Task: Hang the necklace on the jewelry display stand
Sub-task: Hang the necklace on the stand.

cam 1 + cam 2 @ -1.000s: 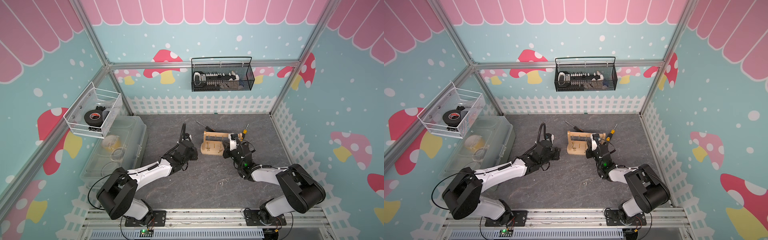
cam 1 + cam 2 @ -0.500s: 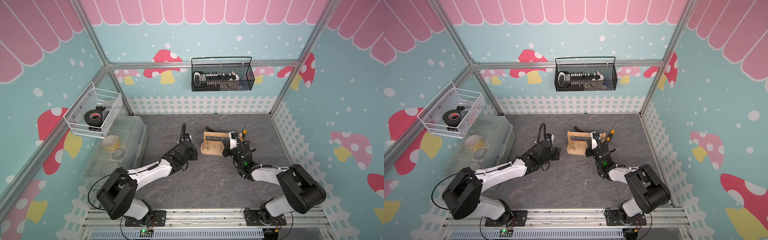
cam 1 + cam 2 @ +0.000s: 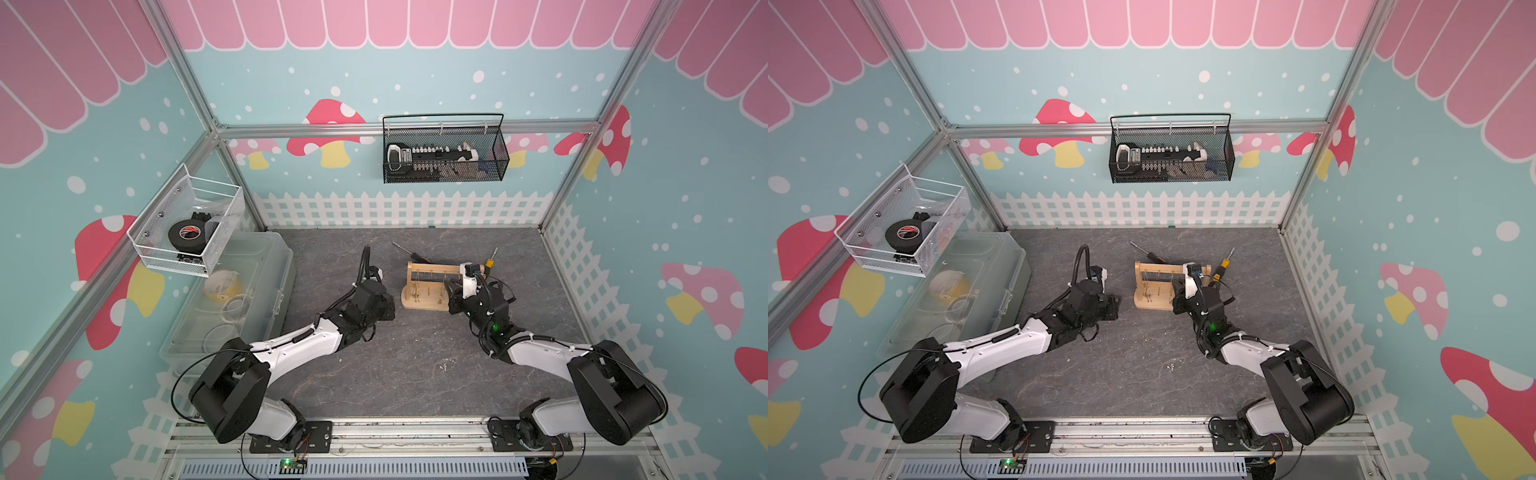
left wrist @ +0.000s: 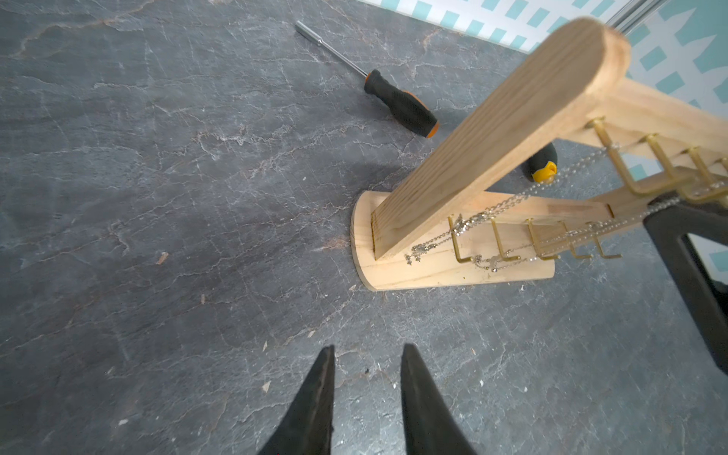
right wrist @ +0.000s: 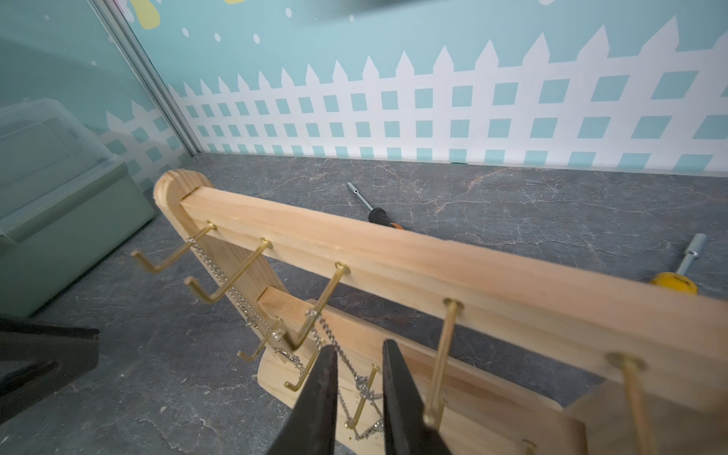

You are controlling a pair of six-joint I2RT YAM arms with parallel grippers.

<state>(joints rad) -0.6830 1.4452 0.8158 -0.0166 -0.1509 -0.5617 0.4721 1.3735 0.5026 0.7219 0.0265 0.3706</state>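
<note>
Right tool [image 5: 359, 346] has parted around the hanging necklace [image 5: 324, 326]; left tool [image 4: 368, 348] apart, empty.

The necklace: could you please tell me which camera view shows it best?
The right wrist view: the necklace hangs close up from upper pegs of the jewelry display stand. The left wrist view shows its chain farther off. In both top views it is too small to see.

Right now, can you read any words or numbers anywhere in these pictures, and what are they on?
No word or number can be read anywhere.
The red mark on the tape roll: too small to read.
The pale label on the tool case in the black basket: too small to read.
</note>
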